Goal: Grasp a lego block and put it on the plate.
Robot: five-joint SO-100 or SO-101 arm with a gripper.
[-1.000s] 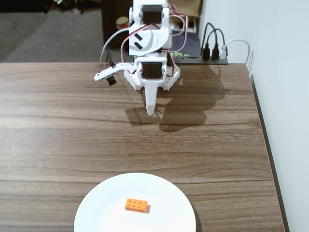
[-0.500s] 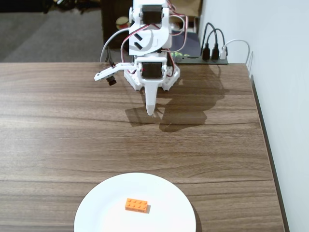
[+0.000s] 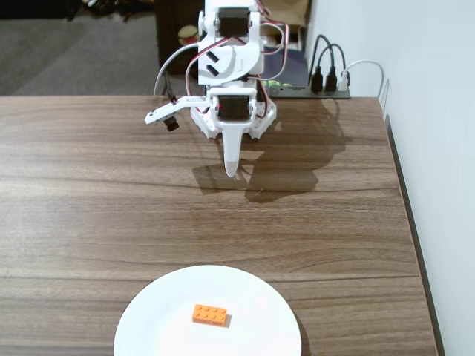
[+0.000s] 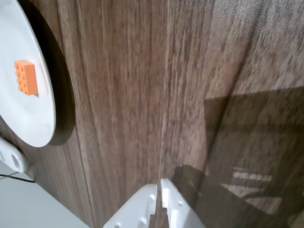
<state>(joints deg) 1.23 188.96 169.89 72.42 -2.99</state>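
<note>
Lego block (image 3: 210, 314) already lies flat near the middle of the plate (image 3: 148, 319), its long side running 3 to 9 o'clock in the fixed view, straight down at 6 o'clock and well apart from the empty, closed claw (image 3: 232, 172).

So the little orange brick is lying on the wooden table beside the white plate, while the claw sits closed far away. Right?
Not quite: the orange brick lies on the white plate, not beside it on the table, as the fixed view shows. The claw is indeed closed and far away.
</note>
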